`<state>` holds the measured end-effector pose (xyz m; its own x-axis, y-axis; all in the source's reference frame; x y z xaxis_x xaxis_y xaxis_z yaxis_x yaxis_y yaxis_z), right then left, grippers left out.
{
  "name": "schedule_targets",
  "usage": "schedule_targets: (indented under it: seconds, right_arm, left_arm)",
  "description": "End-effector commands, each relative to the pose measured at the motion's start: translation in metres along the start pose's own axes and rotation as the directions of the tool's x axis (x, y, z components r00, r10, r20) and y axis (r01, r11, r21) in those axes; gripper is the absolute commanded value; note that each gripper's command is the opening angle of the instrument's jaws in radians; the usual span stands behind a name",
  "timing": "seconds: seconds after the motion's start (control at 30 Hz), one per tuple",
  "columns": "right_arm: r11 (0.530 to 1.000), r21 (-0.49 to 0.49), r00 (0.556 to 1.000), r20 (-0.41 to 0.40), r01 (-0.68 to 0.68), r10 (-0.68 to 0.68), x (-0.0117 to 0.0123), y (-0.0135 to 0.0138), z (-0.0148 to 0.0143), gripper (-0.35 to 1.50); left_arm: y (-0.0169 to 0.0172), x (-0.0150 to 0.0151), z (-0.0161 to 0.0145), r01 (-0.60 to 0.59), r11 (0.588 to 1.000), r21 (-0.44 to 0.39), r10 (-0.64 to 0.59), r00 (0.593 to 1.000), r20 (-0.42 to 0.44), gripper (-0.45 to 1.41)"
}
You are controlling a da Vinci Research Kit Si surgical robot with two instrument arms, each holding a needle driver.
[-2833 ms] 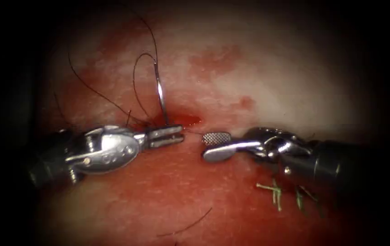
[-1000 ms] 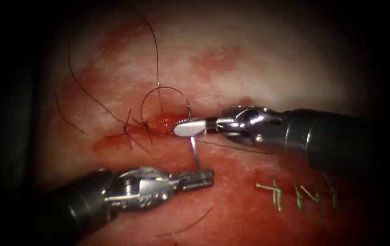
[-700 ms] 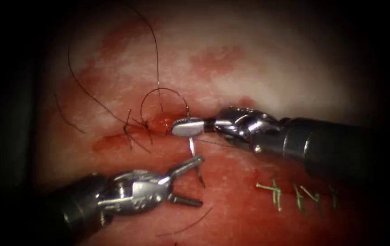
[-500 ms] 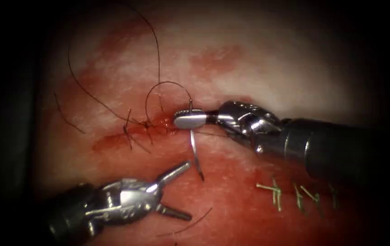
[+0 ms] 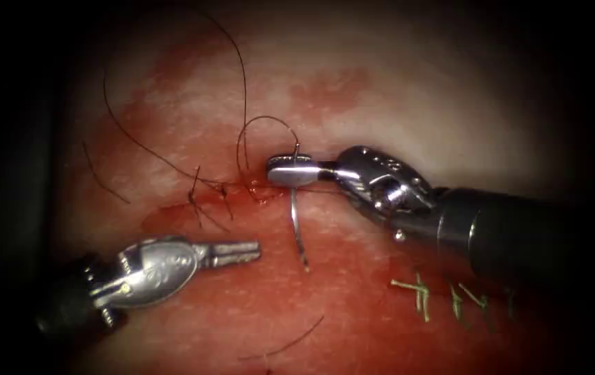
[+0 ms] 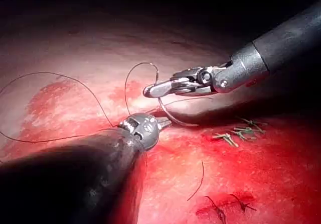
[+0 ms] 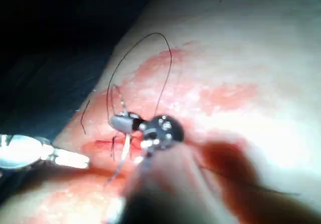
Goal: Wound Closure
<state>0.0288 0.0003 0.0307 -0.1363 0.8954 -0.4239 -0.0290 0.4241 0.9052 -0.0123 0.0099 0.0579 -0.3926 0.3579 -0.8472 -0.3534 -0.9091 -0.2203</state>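
Observation:
My right tool [image 5: 274, 169] is shut on the curved needle [image 5: 296, 226] near its thread end, just over the cut [image 5: 172, 210]. The needle hangs down from the jaws, its point [image 5: 304, 267] free over the red tissue [image 5: 353, 104]. Black thread [image 5: 259, 121] loops from the needle's end back to the cut, and a long strand [image 5: 240, 62] runs upward. My left tool [image 5: 255, 247] lies lower left of the needle, shut and holding nothing. The left wrist view has the right tool [image 6: 148, 90] with the needle [image 6: 173, 117] beyond my left tool [image 6: 165, 123]. In the right wrist view the right tool [image 7: 116, 122] holds the needle [image 7: 124, 151].
Two black stitches [image 5: 196, 198] cross the cut left of the needle. Several green stitches [image 5: 422, 295] sit at the lower right under the right shaft. A loose thread piece [image 5: 290, 344] lies on the tissue below. Red fluid [image 5: 255, 191] pools at the cut.
The left tool opened, let go of the needle's point end, drew back to the left and shut empty. The right tool kept the needle and lifted slightly.

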Motion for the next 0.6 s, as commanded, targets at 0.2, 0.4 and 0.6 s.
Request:
schedule_targets:
  seconds: [0.2,0.4,0.6]
  right_arm:
    - [0.985,0.026,0.985,-0.029,0.170,-0.169,-0.0007,0.0002,0.0006,-0.35]
    - [0.954,0.043,0.954,-0.059,0.295,-0.293,-0.0010,0.0004,0.0005,-0.35]
    - [0.927,0.058,0.928,-0.065,0.371,-0.367,-0.0011,0.0007,0.0006,-0.35]
  left_arm:
    - [-0.0012,-0.0005,0.0034,0.011,0.998,-0.054,-0.005,0.994,0.109,-0.43]
    - [-0.0029,-0.0044,0.0065,0.041,0.997,-0.071,-0.024,0.972,0.233,-0.42]
    - [-0.0045,-0.0079,0.0082,0.098,0.992,-0.080,-0.066,0.941,0.331,-0.40]
